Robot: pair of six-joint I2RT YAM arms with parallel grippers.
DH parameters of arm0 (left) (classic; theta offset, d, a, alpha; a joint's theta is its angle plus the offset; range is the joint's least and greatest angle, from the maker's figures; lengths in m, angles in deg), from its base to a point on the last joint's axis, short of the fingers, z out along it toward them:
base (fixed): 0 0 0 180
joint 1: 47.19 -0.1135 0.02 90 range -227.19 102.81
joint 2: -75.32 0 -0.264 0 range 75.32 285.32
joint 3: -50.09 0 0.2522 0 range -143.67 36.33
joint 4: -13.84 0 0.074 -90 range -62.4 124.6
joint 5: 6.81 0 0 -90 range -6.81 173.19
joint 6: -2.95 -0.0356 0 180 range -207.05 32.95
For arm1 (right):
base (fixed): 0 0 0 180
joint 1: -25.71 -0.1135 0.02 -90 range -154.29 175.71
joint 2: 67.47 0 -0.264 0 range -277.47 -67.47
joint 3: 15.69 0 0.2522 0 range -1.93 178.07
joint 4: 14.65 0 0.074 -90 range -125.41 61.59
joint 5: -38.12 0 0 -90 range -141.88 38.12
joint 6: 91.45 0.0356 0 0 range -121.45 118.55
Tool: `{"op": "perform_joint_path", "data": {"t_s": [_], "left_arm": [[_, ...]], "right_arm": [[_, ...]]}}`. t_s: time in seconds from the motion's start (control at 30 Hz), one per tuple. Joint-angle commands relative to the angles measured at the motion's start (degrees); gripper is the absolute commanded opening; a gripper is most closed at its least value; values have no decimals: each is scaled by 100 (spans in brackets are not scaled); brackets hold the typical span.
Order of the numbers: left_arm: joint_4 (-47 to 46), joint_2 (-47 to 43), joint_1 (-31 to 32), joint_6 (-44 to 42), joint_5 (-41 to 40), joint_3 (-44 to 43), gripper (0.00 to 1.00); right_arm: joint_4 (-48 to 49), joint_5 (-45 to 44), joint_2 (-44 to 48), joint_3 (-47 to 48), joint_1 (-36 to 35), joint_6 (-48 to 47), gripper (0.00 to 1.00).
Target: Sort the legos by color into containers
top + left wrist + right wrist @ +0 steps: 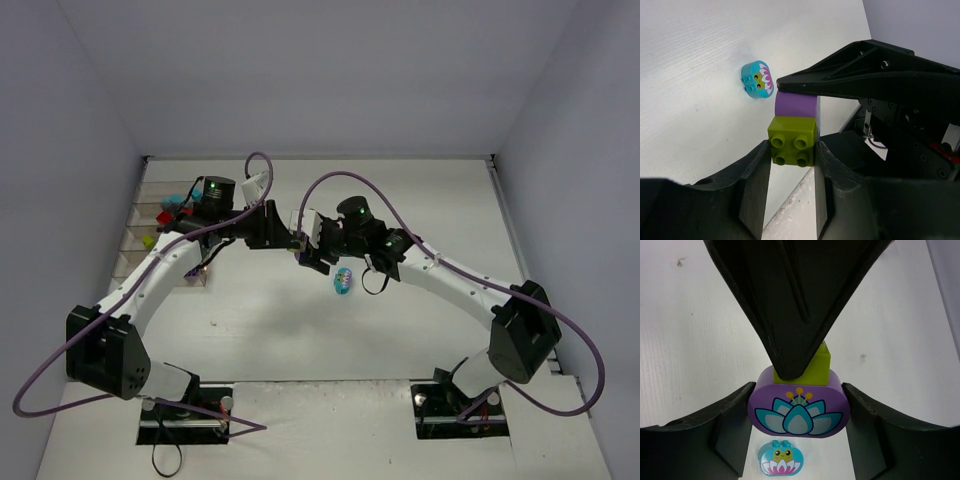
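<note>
The left claw (792,150) is clamped on a lime green brick (792,144), one finger against each side, with the studs facing its camera. Joined to that brick's far face is a rounded purple brick (797,412) printed with a lotus, which the right claw (797,416) pinches by its two ends. In the top view the claws meet nose to nose at frame centre, above the white counter (420,200). A cyan brick (343,280) lies on the counter just below them. The clear containers (140,228) sit at the left edge, holding red, cyan and lime pieces.
</note>
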Motion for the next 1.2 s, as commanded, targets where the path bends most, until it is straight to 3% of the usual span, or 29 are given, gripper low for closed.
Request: {"op": "perform_joint_path", "data": {"t_s": [0.0, 0.03, 0.07, 0.17, 0.57, 0.77, 0.8, 0.97, 1.17], "left_arm": [[-292, -181, 49, 58, 94, -208, 0], [-301, -172, 40, 50, 94, -199, 0], [-293, -163, 40, 58, 86, -208, 0], [-275, -146, 40, 49, 60, -217, 0], [112, -67, -13, -197, -81, -533, 0], [260, -14, -258, -293, -475, -656, 0], [313, -31, -320, -276, -703, -674, 0], [551, -321, -951, 434, -3637, -499, 0], [332, -6, -1928, 613, -4713, -384, 0]], "right_arm": [[416, -38, 8, 207, -41, 0, 50], [417, -47, 26, 180, -41, 0, 44], [425, -39, 69, 154, -41, -8, 26], [425, -144, 157, -4, -24, -43, 0], [425, -548, 562, -1400, 319, 334, 0], [478, -820, 746, -1604, 521, 562, 0], [478, -864, 773, -1578, 530, 641, 0], [566, -1014, 904, -1499, 530, 852, 0], [592, -944, 1142, -1551, 521, 888, 0]]}}
